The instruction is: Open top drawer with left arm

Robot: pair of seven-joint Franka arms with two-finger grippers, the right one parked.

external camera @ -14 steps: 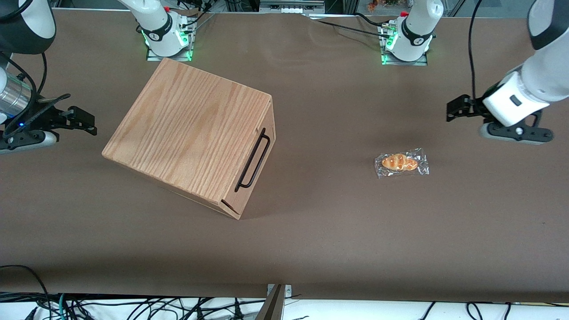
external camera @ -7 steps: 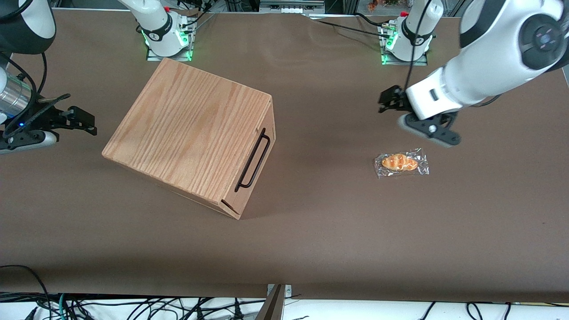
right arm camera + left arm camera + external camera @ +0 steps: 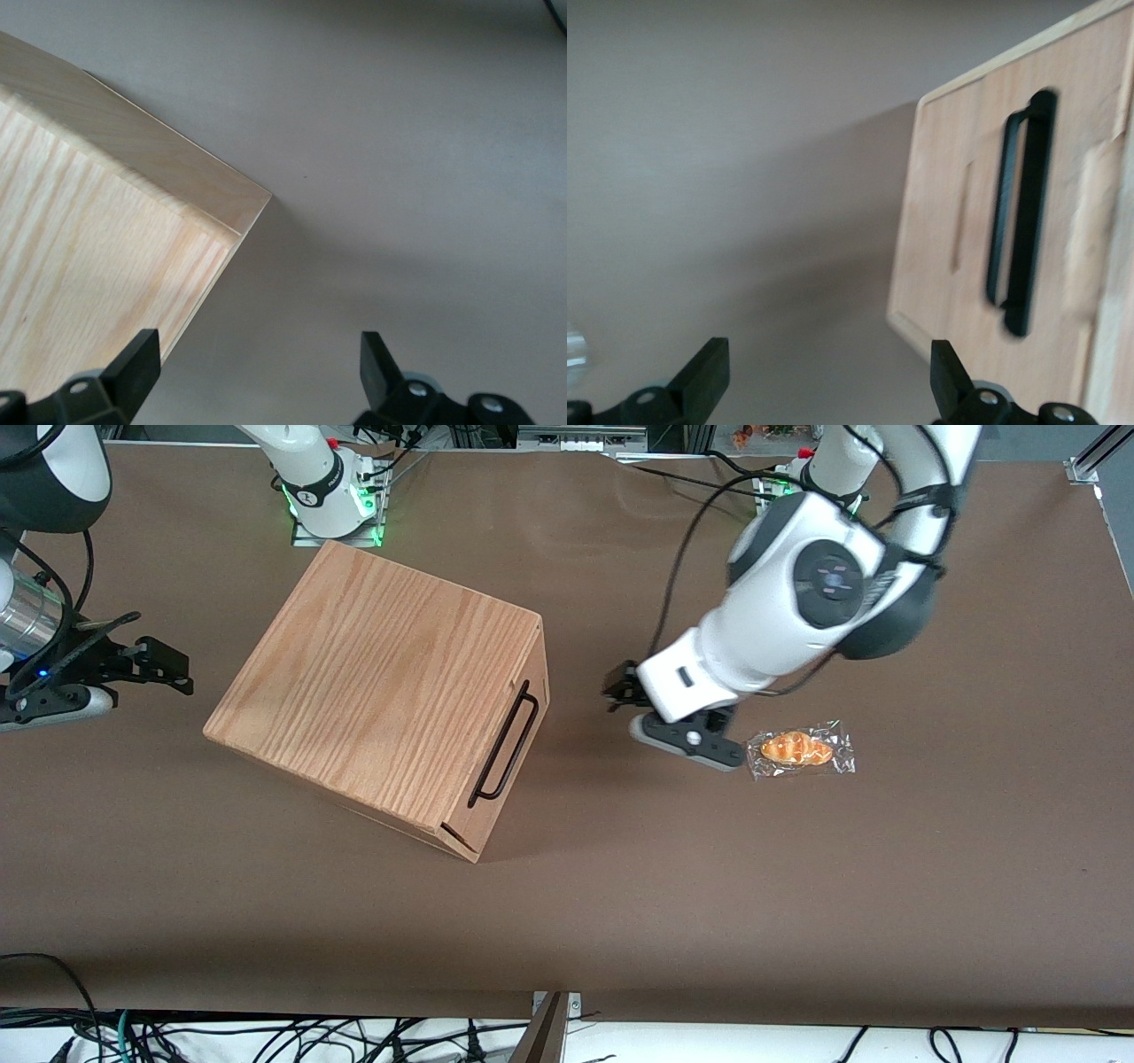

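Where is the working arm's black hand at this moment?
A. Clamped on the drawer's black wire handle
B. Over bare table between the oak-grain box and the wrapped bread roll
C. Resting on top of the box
B: the black hand hangs open over the brown table, between the oak-grain box's thin black wire handle and the plastic-wrapped bread roll, touching neither.

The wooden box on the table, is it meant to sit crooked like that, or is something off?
The wooden box sits turned at an angle to the table's edges. Nothing looks spilled or broken. Its top drawer is shut; the gripper, open, hovers between box and wrapped bun.
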